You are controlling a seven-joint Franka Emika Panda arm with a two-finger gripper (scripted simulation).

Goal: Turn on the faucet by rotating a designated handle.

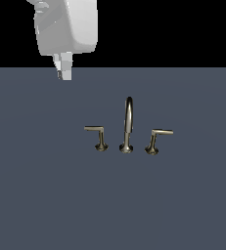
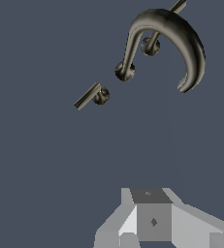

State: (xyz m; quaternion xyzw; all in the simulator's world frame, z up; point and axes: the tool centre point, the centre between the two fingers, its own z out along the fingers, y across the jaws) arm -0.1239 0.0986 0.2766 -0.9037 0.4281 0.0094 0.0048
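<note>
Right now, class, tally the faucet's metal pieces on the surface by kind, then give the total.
Arched spout: 1
L-shaped lever handles: 2, the handle with its bar pointing to the exterior view's left, and the mirrored lever
Total: 3

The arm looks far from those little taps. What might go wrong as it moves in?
It could pick the wrong lever: the handle has a mirrored twin across the spout. The tall spout stands close beside the handle, so the gripper might bump it. The lever bar is thin, so the jaws could slip off it.
</note>
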